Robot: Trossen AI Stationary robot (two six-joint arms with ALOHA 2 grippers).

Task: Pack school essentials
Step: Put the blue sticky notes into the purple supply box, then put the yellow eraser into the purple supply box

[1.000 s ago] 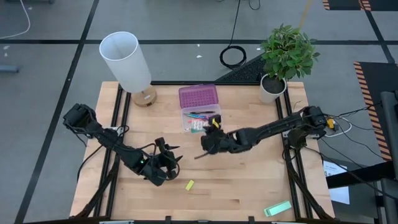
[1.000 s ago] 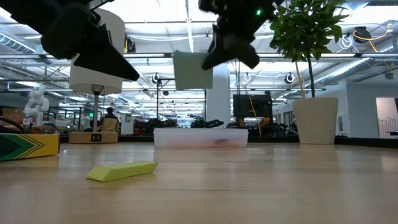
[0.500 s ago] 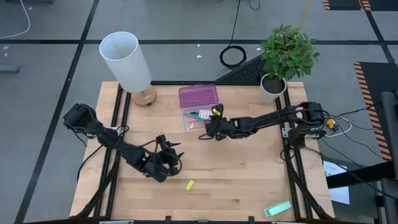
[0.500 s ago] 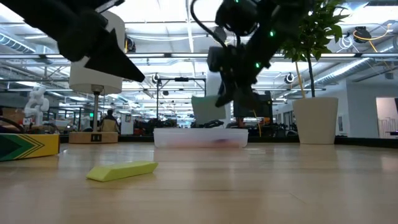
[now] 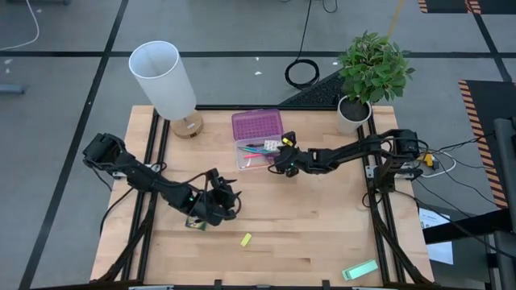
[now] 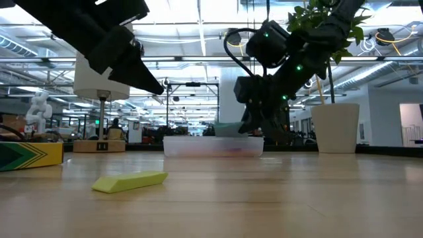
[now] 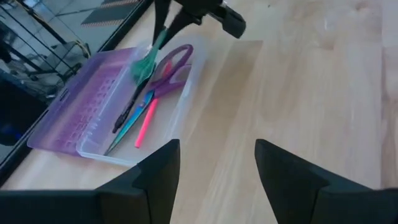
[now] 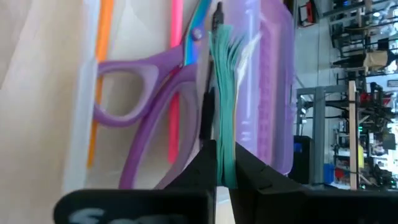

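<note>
Teal-edged packet [image 8: 222,93] pinched by right gripper [image 8: 224,163], over scissors [image 8: 146,106] & pencils [image 8: 175,74].

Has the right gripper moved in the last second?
Yes. The right gripper, shut on the small teal-edged packet, has moved from the open tabletop toward the clear pencil case, and now reaches over it.

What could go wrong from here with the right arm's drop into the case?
1. The right claw pinches the teal-edged packet on edge above the purple-handled scissors and pencils; released like this, it may land propped on them, not flat.
2. The packet hangs near the open purple lid, so it could catch there or slip outside the tray.
3. The left claw is open near the crayon box; the tiny yellow block remains unpacked.
</note>
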